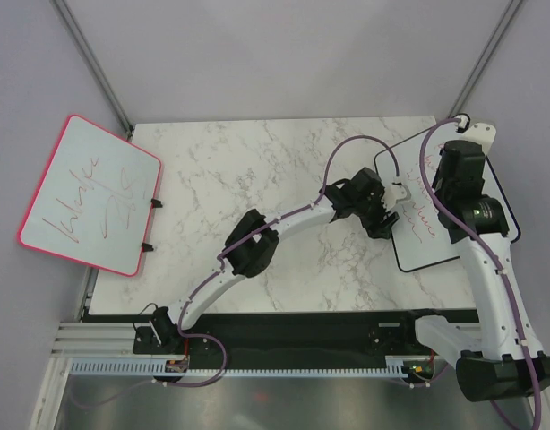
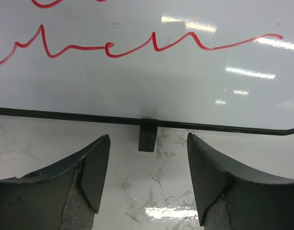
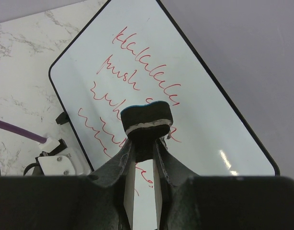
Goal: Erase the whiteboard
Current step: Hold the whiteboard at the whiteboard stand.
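The whiteboard (image 1: 416, 253) leans against the wall at the right end of the tabletop (image 1: 257, 170), turned at an angle, its right side raised. Its face carries several lines of red writing (image 3: 137, 67).

My left hand (image 1: 375, 210) has reached across to the board's left edge with its jaws wide and nothing between them. In the left wrist view its fingers (image 2: 96, 163) sit on either side of a small black clip (image 2: 147, 135) that sticks out from the board's thin black frame onto the marble. They are near the clip and clear of it.

My right hand (image 3: 143, 148) is closed narrow on an eraser (image 3: 147, 117), a black block with a pale band through it, over the lower lines of writing. I cannot tell whether the eraser touches the board.

The left arm's wrist and its purple cable (image 3: 17, 130) crowd the board's left edge, just beside the frame. A second board with a pink frame (image 1: 91, 193) and red scribbles sits well apart at the far left, leaning against the wall on that side of the tabletop.
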You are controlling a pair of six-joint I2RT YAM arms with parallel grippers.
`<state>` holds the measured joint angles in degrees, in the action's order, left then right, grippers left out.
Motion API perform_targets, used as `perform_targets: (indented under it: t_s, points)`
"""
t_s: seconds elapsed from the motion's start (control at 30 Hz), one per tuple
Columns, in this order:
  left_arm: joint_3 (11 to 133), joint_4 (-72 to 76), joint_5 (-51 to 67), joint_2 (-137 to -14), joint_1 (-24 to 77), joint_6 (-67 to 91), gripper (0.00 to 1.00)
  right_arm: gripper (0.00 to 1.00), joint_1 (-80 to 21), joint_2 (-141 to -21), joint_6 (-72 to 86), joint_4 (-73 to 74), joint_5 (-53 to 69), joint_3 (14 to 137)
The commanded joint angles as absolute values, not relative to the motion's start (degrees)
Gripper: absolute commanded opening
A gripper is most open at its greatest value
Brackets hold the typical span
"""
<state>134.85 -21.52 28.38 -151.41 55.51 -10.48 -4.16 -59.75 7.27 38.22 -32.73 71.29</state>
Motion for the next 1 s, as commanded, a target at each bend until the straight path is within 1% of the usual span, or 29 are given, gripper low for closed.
perform_targets:
  t_s: [0.0,0.07,0.1,0.27,0.3,0.37,0.4,0.43,0.53,0.63,0.77,0.87,0.97]
  points:
    - [137.4,-18.5,26.8,-154.3,56.2,-6.4,0.71,0.0,-3.9,-57.7,7.2,38.0,-31.9,71.8]
    - [138.2,-18.5,27.1,-154.6,56.2,-6.1,0.7,0.0,-4.0,-57.4,7.1,37.8,-31.6,71.8]
    - [138.5,-18.2,27.2,-154.9,56.2,-5.8,0.67,0.0,-3.9,-57.3,7.1,37.9,-31.5,71.9]
    - [139.3,-18.4,26.2,-155.7,55.9,-4.6,0.61,0.0,-4.0,-57.1,7.1,37.9,-30.3,72.0]
    - [139.4,-18.5,26.2,-155.8,55.9,-4.2,0.56,0.0,-3.9,-57.3,7.1,37.8,-30.2,71.9]
    - [139.6,-18.4,26.9,-155.9,55.7,-4.2,0.51,0.0,-3.9,-57.5,7.0,37.9,-30.6,71.8]
    - [139.6,-18.5,27.1,-156.0,55.7,-4.3,0.43,0.0,-4.0,-57.7,6.9,38.0,-30.7,71.6]
    - [139.4,-18.6,27.2,-156.0,55.7,-4.6,0.4,0.0,-4.0,-57.8,6.7,38.1,-31.0,71.6]
    - [139.2,-19.2,27.9,-156.1,55.6,-5.4,0.36,0.0,-4.0,-58.3,6.3,38.8,-32.5,71.5]
    - [139.1,-19.3,27.8,-156.0,55.6,-5.4,0.27,0.0,-4.0,-58.6,6.2,39.3,-33.1,71.4]
    - [139.0,-19.9,26.8,-155.9,55.7,-5.4,0.18,0.0,-3.9,-58.7,6.1,39.8,-33.4,70.6]
    - [138.8,-20.9,25.6,-155.7,55.6,-4.7,0.02,0.0,-3.8,-59.6,5.7,40.3,-34.4,70.2]
    - [137.8,-21.6,24.6,-155.7,55.6,-3.0,0.02,0.0,-2.7,-60.6,5.6,40.4,-34.8,69.7]
